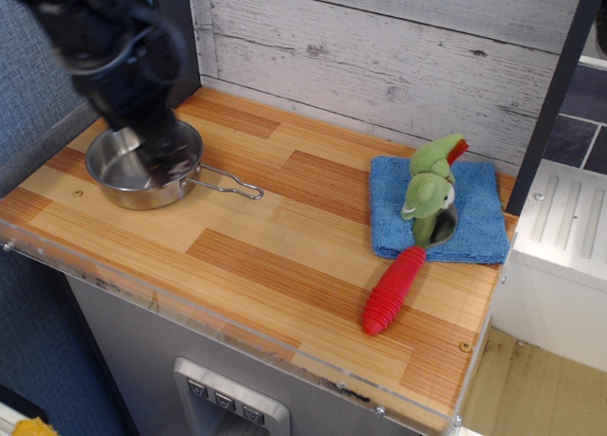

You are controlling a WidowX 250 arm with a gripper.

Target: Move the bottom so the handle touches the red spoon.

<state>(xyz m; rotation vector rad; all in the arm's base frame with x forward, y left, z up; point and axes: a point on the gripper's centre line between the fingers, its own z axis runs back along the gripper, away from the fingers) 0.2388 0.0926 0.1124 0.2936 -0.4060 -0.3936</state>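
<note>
The small shiny steel pan sits at the left end of the wooden counter. Its wire loop handle points right, far from the red spoon. The red spoon lies at the right, its red ribbed handle pointing to the front and its metal bowl on the blue cloth. My gripper is motion-blurred and hangs over the pan, covering much of it. Its fingers are smeared, so I cannot tell whether they are open or shut.
A green plush toy stands on the blue cloth over the spoon's bowl. A dark post stands at the back left and a plank wall runs behind. A white rack sits off the right end.
</note>
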